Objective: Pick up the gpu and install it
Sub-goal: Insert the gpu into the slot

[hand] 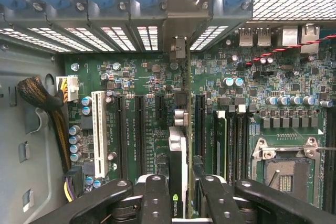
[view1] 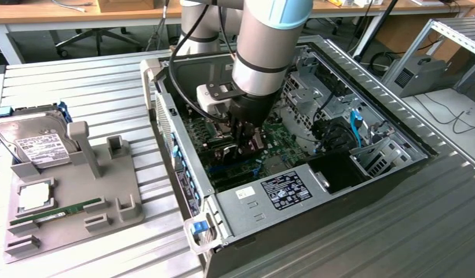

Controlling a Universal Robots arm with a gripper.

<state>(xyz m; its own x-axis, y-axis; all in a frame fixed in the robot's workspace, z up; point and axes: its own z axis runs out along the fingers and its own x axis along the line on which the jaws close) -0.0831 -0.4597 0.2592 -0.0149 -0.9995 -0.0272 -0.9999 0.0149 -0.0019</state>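
The gpu [hand: 179,129] stands edge-on over the green motherboard [hand: 147,77] inside the open computer case [view1: 245,211]. My gripper [hand: 181,184] is shut on it, with one black finger [hand: 156,192] on each side of the card. The card's metal bracket end [hand: 178,45] reaches toward the rear slot openings of the case. It runs in line with the long black expansion slots; whether it is seated in one I cannot tell. In the exterior view my gripper [view1: 245,142] is low in the case, just above the board, and the gpu is hidden under it.
A white slot [hand: 98,129], an empty processor socket [hand: 283,174] and a cable bundle [hand: 44,98] flank the card. Left of the case in the exterior view, a grey tray [view1: 106,191] carries a hard drive [view1: 36,142], a green RAM stick [view1: 56,213] and a chip [view1: 35,197].
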